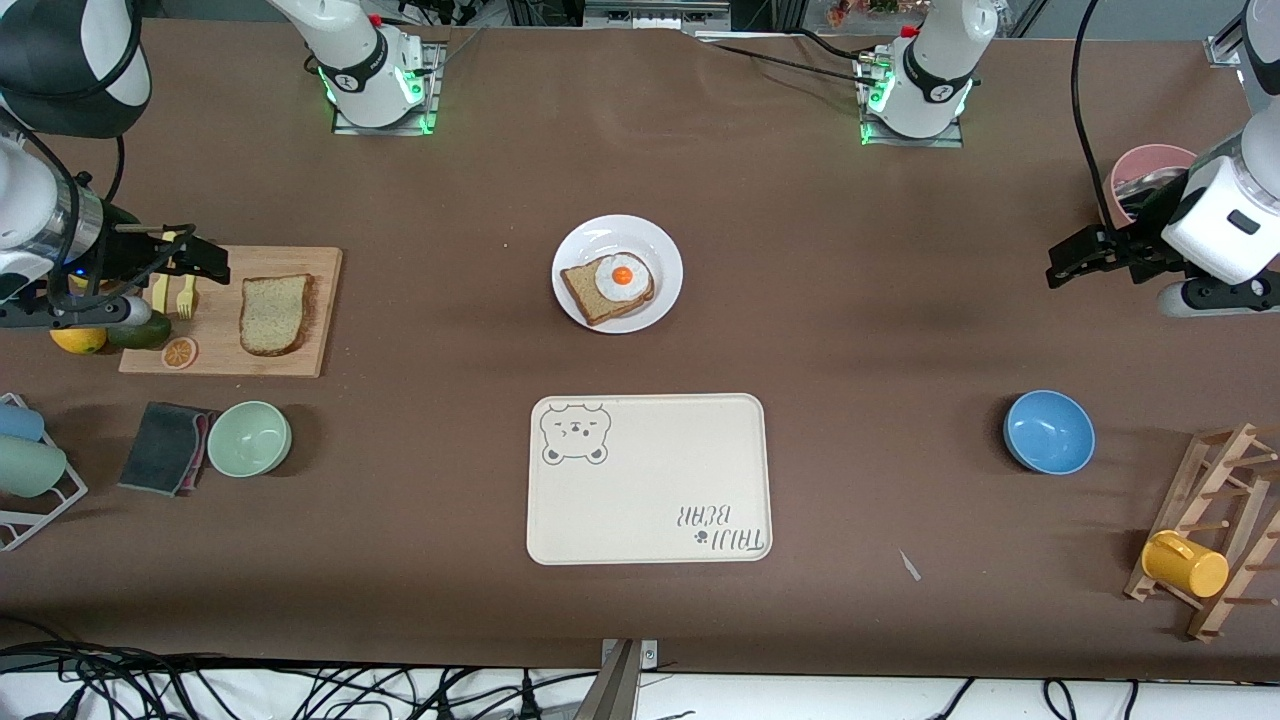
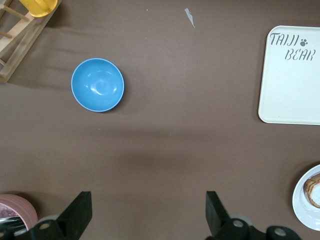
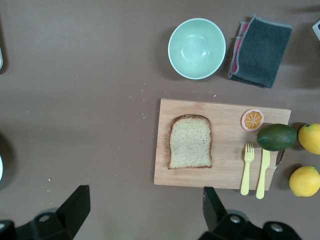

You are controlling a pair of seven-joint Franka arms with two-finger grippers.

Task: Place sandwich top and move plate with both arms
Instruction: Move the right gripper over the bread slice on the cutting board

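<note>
The sandwich top (image 1: 275,314), a plain speckled bread slice, lies flat on a wooden cutting board (image 1: 220,352) toward the right arm's end of the table; it also shows in the right wrist view (image 3: 190,142). The white plate (image 1: 600,233) sits mid-table and bears a bread slice with a fried egg (image 1: 608,288); its rim shows in the left wrist view (image 2: 302,201). My right gripper (image 1: 200,258) (image 3: 145,197) is open and empty, up over the board's fork end. My left gripper (image 1: 1072,262) (image 2: 148,200) is open and empty, up over bare table beside a pink cup.
A cream bear tray (image 1: 650,480) lies nearer the camera than the plate. A blue bowl (image 1: 1048,431), a pink cup (image 1: 1150,170) and a wooden rack with a yellow cup (image 1: 1185,563) are at the left arm's end. A green bowl (image 1: 249,438), grey cloth (image 1: 165,447) and fruit are by the board, a fork and a knife on it.
</note>
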